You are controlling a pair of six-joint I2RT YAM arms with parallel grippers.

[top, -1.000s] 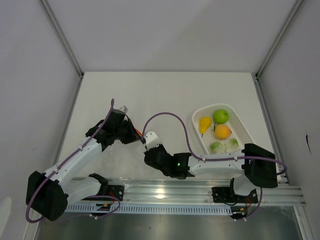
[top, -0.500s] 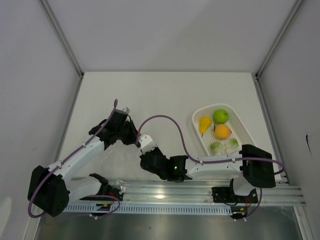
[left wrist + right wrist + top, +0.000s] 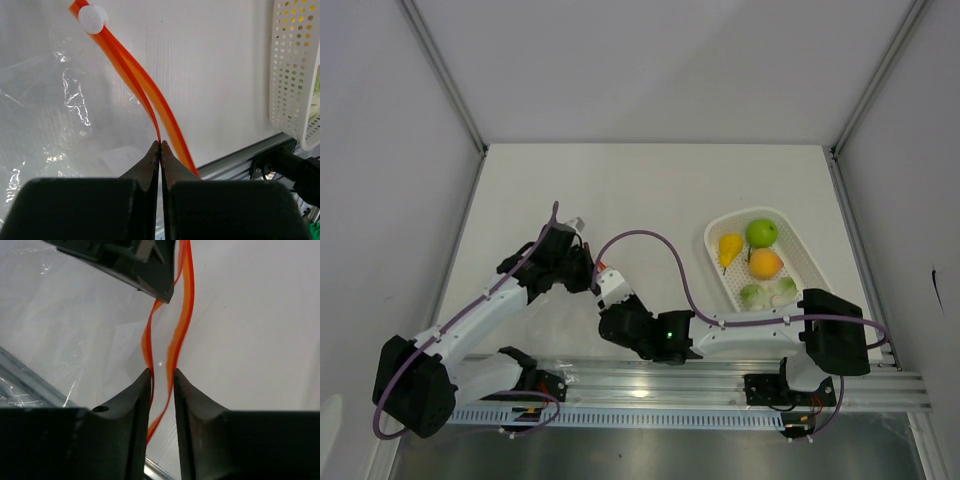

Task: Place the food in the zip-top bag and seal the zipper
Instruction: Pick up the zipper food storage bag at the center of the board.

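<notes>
The clear zip-top bag [image 3: 60, 115] lies on the table with its red-orange zipper [image 3: 135, 75] raised and its two lips parted. A white slider [image 3: 93, 17] sits at the zipper's far end. My left gripper [image 3: 160, 144] is shut on one lip of the zipper. My right gripper [image 3: 161, 372] is narrowly open, with both zipper lips [image 3: 176, 340] running between its fingers. In the top view the two grippers [image 3: 588, 272] [image 3: 611, 291] meet at the bag's mouth. The food, a yellow pear [image 3: 730, 247], green apple [image 3: 762, 232], orange fruit [image 3: 766, 263] and green and whitish pieces [image 3: 767, 293], lies in the basket.
The white perforated basket [image 3: 802, 240] stands at the right of the table and shows at the right edge of the left wrist view [image 3: 290, 75]. The aluminium rail [image 3: 650, 385] runs along the near edge. Grey walls enclose the table on three sides.
My right gripper has barely moved beside the left gripper and now straddles the zipper. My left gripper has shifted slightly right and nearer, still holding the strip.
</notes>
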